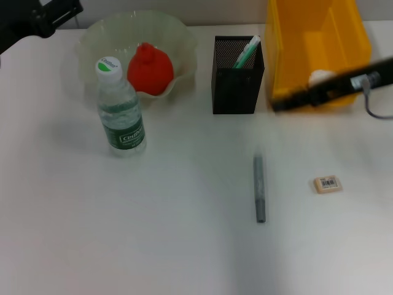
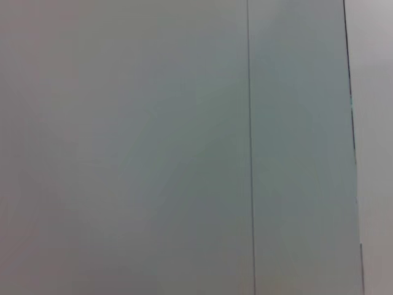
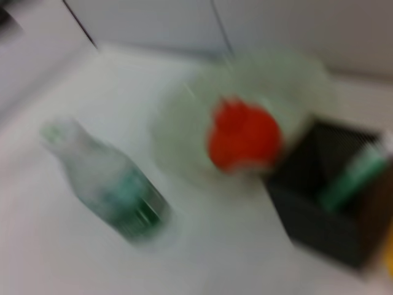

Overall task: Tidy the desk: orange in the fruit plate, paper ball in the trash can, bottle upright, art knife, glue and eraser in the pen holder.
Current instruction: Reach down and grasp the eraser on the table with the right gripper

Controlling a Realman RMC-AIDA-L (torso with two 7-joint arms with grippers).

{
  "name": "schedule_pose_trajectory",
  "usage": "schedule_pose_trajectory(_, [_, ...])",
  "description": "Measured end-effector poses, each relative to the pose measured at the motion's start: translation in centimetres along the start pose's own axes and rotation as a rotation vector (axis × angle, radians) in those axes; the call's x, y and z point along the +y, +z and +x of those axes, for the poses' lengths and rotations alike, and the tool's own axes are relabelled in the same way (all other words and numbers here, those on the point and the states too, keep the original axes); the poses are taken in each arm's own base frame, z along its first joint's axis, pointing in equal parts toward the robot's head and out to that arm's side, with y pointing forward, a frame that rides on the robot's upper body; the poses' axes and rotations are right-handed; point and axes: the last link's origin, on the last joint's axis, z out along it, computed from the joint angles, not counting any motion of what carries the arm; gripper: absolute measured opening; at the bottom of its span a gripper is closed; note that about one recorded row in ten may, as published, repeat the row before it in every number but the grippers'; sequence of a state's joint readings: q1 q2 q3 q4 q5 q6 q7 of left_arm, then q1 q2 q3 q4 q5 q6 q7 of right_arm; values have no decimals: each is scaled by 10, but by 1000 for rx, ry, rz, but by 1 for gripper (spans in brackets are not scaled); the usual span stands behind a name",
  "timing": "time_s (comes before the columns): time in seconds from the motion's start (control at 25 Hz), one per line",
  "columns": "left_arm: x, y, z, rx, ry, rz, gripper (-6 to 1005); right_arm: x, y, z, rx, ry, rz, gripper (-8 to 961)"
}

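Note:
The orange (image 1: 149,69) lies in the pale-green fruit plate (image 1: 178,37) at the back left. The bottle (image 1: 121,110) stands upright in front of the plate. The black mesh pen holder (image 1: 236,86) holds a green-and-white glue stick (image 1: 247,52). The grey art knife (image 1: 260,187) and the eraser (image 1: 327,184) lie on the desk at front right. The paper ball (image 1: 319,77) is in the yellow trash can (image 1: 307,37). My right gripper (image 1: 285,101) hangs over the can's front wall. My left gripper (image 1: 55,15) is moving at the back left. The right wrist view shows the bottle (image 3: 110,184), orange (image 3: 242,135) and pen holder (image 3: 319,215).
The white desk (image 1: 153,233) stretches in front of the objects. A grey cable (image 1: 371,107) loops from the right arm near the right edge. The left wrist view shows only a grey wall panel (image 2: 123,147) with vertical seams.

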State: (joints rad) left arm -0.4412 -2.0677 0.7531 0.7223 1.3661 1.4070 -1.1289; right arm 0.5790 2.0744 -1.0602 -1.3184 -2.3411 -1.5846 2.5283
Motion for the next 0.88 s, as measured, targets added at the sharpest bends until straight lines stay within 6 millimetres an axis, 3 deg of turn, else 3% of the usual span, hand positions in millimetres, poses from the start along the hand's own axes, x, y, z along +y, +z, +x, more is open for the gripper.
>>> schedule_pose_trajectory(0.2, [0, 11, 4, 6, 6, -19, 741, -8, -5, 13, 266, 82, 170, 581])
schedule_pose_trajectory(0.68, [3, 16, -1, 8, 14, -25, 741, -11, 35, 21, 369, 43, 212, 590])
schedule_pose_trajectory(0.88, [3, 11, -3, 9, 6, -16, 741, -13, 40, 21, 423, 40, 247, 596])
